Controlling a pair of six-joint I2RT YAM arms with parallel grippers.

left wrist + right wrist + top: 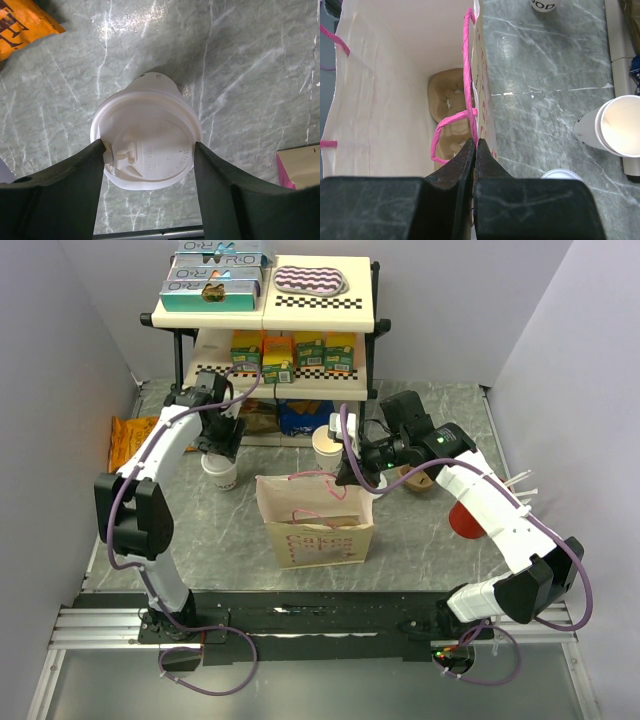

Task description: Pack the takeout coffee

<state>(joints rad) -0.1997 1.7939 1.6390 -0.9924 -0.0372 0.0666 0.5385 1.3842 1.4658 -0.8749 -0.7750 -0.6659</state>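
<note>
The takeout coffee, a cream paper cup with a white lid, stands on the grey marble table left of the bag. My left gripper reaches down over it, and both black fingers press against the lid's rim on opposite sides. The open paper bag with pink handles stands upright at the centre. A brown cup carrier lies at its bottom. My right gripper is shut on the bag's back rim beside the pink handle, seen from above as the right gripper.
A stack of lidless cream cups stands behind the bag, also seen as the lidless cups. A red cup shows behind my right arm. The shelf rack fills the back. An orange snack packet lies at the far left.
</note>
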